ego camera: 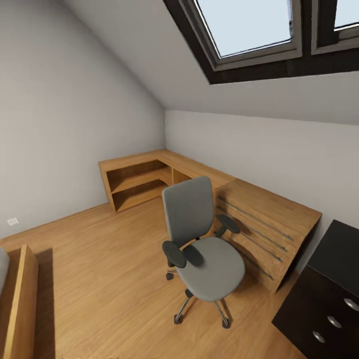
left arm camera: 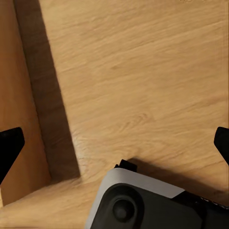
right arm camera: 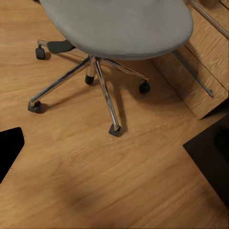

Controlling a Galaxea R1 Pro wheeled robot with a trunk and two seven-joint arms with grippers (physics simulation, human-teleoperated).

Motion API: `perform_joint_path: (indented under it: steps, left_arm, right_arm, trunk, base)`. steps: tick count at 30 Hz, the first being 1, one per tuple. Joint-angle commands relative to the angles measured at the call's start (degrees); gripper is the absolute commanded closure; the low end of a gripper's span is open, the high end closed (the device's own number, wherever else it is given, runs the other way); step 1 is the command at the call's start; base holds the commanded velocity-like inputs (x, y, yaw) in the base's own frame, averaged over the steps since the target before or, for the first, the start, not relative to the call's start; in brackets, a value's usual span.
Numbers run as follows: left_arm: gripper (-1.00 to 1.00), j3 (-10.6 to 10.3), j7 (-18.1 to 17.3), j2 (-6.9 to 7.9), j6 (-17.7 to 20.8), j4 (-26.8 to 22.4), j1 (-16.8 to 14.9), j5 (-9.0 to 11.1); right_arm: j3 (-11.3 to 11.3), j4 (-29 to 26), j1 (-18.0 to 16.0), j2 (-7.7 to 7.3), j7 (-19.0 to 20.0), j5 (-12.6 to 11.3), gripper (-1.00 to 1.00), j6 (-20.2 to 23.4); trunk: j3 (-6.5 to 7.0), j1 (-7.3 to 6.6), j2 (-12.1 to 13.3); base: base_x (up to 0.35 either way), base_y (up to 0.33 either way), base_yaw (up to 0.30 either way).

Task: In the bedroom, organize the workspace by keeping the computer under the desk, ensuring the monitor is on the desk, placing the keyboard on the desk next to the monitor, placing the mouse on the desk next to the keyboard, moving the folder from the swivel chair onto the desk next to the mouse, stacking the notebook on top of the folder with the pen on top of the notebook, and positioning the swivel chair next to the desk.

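The grey swivel chair (ego camera: 199, 239) stands mid-floor on its chrome star base (right arm camera: 102, 81), its seat (right arm camera: 119, 24) bare, backrest toward the low cabinet. At the lower right of the head view is a corner of the desk (ego camera: 344, 249), with a black top and a black drawer unit with silver cup-shaped handles. My left gripper (left arm camera: 114, 145) hangs open over bare wood floor. My right gripper (right arm camera: 114, 148) is open just in front of the chair's castors, one black fingertip (right arm camera: 9, 150) at the picture's edge. Monitor, keyboard, mouse, folder, notebook and pen are out of view.
A low light-wood L-shaped cabinet (ego camera: 149, 174) runs along the far walls, ending in a wooden drawer unit with long thin metal handles right behind the chair. A wooden furniture edge (ego camera: 20, 299) stands at the left. My own base (left arm camera: 143, 205) sits below the left gripper. Skylights (ego camera: 249, 30) are overhead.
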Motion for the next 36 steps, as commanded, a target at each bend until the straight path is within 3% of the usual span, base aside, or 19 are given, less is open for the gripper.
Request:
perform_joint_path:
  steps: [1, 10, 16, 21, 25, 36]
  left_arm:
    - [-1.00, -0.5, 0.5, 0.09, -0.2, -0.1, 0.0, 0.5]
    - [-1.00, -0.5, 0.5, -0.60, -0.2, -0.1, 0.0, 0.5]
    - [-1.00, -0.4, 0.5, -2.12, -0.1, -0.1, 0.0, 0.6]
    - [-1.00, -0.2, 0.6, -2.29, -0.2, -0.1, 0.0, 1.0]
    - [-1.00, -0.2, 0.5, -2.35, -0.2, 0.3, 0.0, 1.1]
    - [-1.00, -0.3, 0.5, -2.24, -0.5, 2.5, 0.0, -1.7]
  right_arm:
    - [0.5, 0.1, 0.0, 0.03, -0.1, -0.5, -1.00, -0.3]
    - [0.2, -0.1, 0.0, -0.09, -0.3, -2.5, -1.00, -2.2]
    - [0.0, -0.2, 0.0, -0.15, -0.3, -7.2, -1.00, -3.7]
    - [0.0, -0.2, 0.0, -0.24, -0.3, -9.7, -1.00, -3.9]
    - [-0.1, -0.2, 0.0, -0.44, -0.3, -10.3, -1.00, -4.0]
    - [-0.1, -0.2, 0.0, -1.44, -0.3, -10.7, -1.00, -4.1]
  trunk:
    - [-0.07, 0.02, -0.1]
    - [-0.07, 0.02, -0.1]
    - [-0.07, 0.02, -0.1]
    - [-0.07, 0.02, -0.1]
    - [-0.07, 0.02, -0.1]
    - [-0.02, 0.02, -0.1]
  base:
    - [0.000, 0.000, 0.280]
    - [0.000, 0.000, 0.281]
    - [0.000, 0.000, 0.281]
    - [0.000, 0.000, 0.281]
    - [0.000, 0.000, 0.281]
    - [0.000, 0.000, 0.280]
